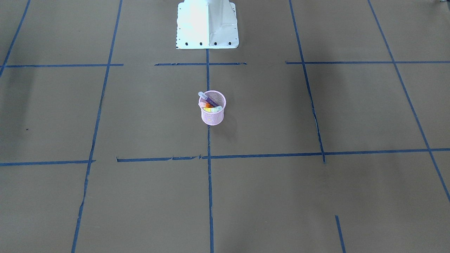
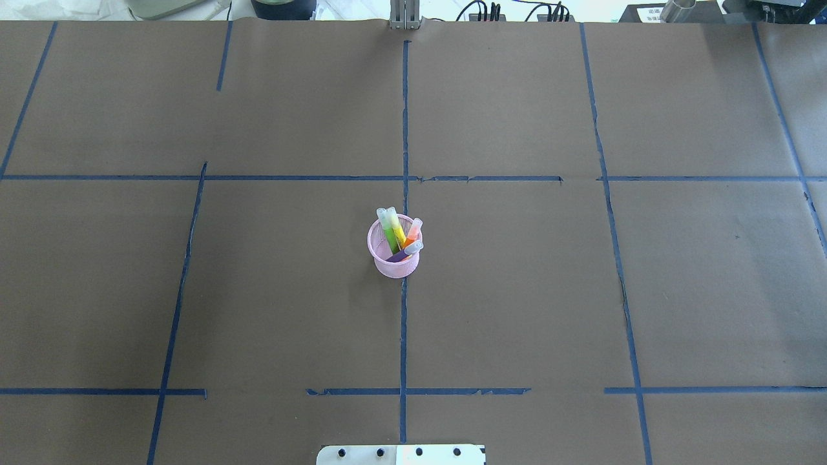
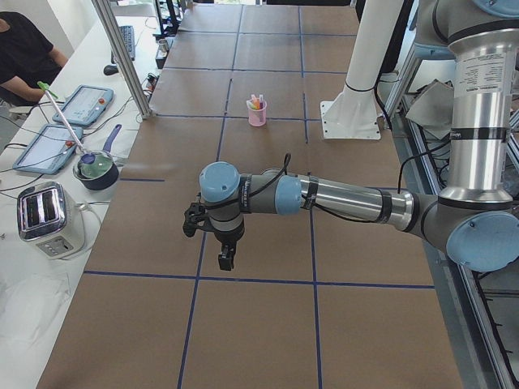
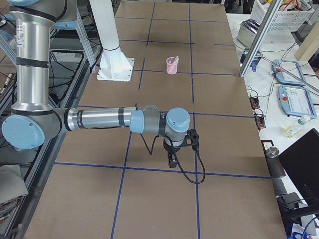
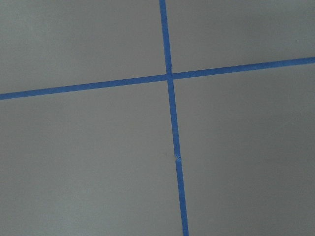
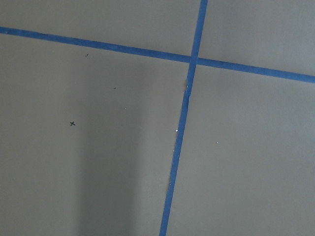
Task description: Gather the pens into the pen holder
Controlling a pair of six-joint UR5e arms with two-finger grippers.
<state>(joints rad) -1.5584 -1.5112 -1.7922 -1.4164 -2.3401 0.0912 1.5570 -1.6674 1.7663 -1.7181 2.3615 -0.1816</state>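
The pink mesh pen holder [image 2: 395, 261] stands upright in the middle of the bench [image 2: 194, 290], between the two tools and well apart from each of them. It sits on one of the blue tape lines [image 2: 404, 129], in front of the white robot base [image 1: 207, 24]. All the pens [image 1: 210, 102] that I can see are inside it, leaning on the rim with their pale caps up: a green pen [image 2: 389, 234], a yellow pen [image 2: 399, 232], an orange pen [image 2: 413, 231] and a purple pen [image 2: 398, 256].

The left tool [image 3: 225, 261] hangs over the bench at its own end and points down. The right tool [image 4: 171, 162] does the same at the opposite end. From here I cannot tell whether either tool is open or closed, and each wrist camera shows only bare bench with crossing tape.
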